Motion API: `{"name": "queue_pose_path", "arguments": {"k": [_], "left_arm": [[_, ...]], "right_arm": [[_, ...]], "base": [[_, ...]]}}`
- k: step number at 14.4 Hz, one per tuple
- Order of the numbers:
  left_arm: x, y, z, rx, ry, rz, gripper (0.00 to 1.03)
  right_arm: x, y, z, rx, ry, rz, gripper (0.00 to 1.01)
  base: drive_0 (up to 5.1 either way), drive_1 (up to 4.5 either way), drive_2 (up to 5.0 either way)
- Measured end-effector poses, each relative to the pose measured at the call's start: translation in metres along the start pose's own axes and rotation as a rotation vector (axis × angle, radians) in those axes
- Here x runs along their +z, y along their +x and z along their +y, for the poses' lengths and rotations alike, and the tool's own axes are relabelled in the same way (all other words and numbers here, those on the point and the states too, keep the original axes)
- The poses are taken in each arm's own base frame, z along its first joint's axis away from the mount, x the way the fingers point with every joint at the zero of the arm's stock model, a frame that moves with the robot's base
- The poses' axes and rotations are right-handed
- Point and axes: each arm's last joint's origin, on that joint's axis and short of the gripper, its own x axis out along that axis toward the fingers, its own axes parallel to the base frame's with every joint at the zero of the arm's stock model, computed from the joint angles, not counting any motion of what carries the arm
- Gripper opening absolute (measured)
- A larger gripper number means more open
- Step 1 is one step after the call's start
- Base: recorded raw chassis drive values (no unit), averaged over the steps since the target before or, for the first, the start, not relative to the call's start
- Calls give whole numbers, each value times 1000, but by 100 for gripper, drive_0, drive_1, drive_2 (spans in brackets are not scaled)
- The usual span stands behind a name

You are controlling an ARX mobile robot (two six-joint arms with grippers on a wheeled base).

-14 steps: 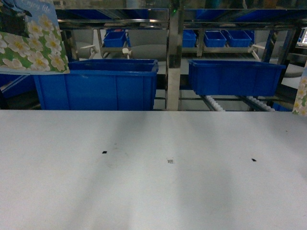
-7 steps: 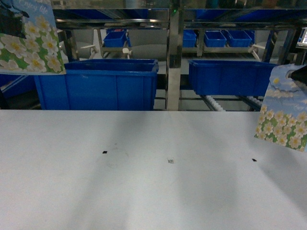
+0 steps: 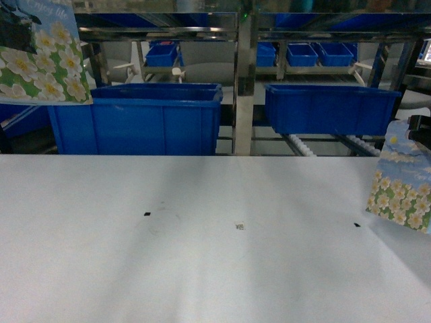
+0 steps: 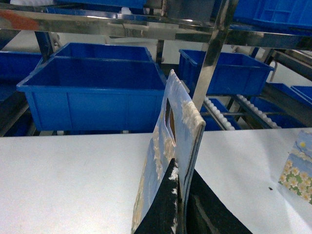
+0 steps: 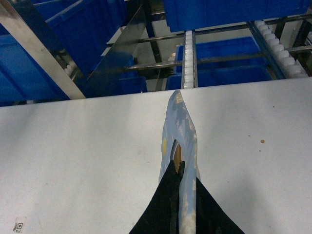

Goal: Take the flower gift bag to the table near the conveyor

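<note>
Both hands clamped on bags: right hand point(image 5: 178, 170) grips flower gift bag point(image 3: 403, 188) at 3 o'clock over the surface point(image 3: 215, 269); early release could topple it.

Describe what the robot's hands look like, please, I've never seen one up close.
Very little of them shows. In each wrist view the left gripper and the right gripper appear as two flat, matte black fingers tapering to thin tips, like dark wedges. The left one has pale scuffs near its tip. No cables, labels or markings are visible, and the arms themselves are out of view.
</note>
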Motion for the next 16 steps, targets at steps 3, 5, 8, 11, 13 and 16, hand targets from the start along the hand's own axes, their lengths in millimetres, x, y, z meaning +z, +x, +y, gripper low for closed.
{"name": "queue_pose_path", "arguments": {"k": [3, 5, 8, 11, 13, 16], "left_arm": [[0, 0, 0, 0, 0, 0, 2], [0, 0, 0, 0, 0, 0, 2], [0, 0, 0, 0, 0, 0, 2], [0, 0, 0, 0, 0, 0, 2], [0, 0, 0, 0, 0, 0, 2], [0, 0, 0, 0, 0, 0, 2]], "right_arm": [[-3, 4, -5, 0, -12, 0, 2], [-4, 10, -13, -3, -20, -8, 2], [-3, 19, -19, 16, -40, -25, 2], [0, 22, -17, 55, -49, -46, 2], [0, 22, -14, 68, -55, -48, 2], [-15, 20, -11, 87, -51, -1, 2]], "base": [[0, 0, 0], [0, 0, 0], [0, 0, 0], [0, 0, 0], [0, 0, 0], [0, 0, 0]]}}
